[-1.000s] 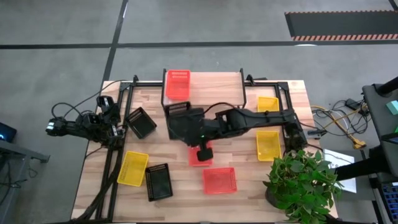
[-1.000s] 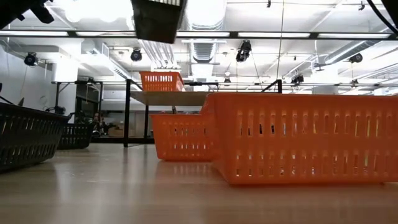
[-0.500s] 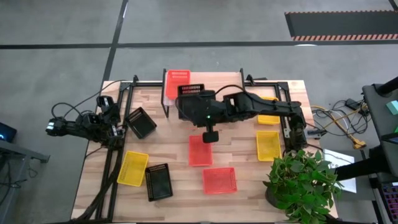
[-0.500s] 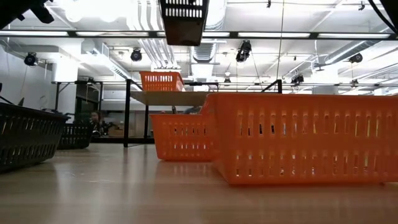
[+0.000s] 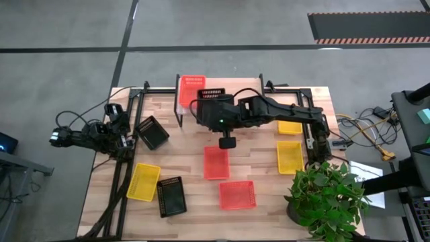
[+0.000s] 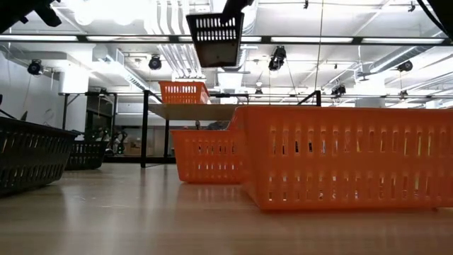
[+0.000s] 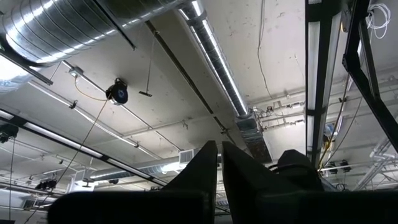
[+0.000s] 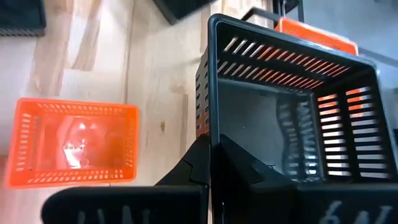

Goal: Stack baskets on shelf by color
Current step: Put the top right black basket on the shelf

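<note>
The left gripper (image 5: 59, 138) hung off the table's (image 5: 269, 195) left edge, well to the left of the shelf (image 5: 235, 86), its fingers (image 7: 205, 168) pressed together on nothing and pointing at the ceiling. Just left of the shelf lay an empty black basket (image 5: 152, 132). Farther toward the table's near left corner sat an empty yellow basket (image 5: 143, 181) with a second black basket (image 5: 170, 195) just beside it. On the shelf's left end rested a red basket (image 5: 191, 87), nothing visible in it. Over the shelf's middle, the right gripper (image 8: 211, 163) had its fingers pinched on the rim of a third black basket (image 5: 210, 101), held in the air and empty. In front of the shelf lay two empty red baskets (image 5: 216, 162), one (image 5: 236, 194) nearer the table's front edge. To the right of the shelf lay two yellow baskets (image 5: 289, 156), the farther one (image 5: 289, 112) partly under the right arm. A potted plant (image 5: 326, 191) stood at the near right corner.
</note>
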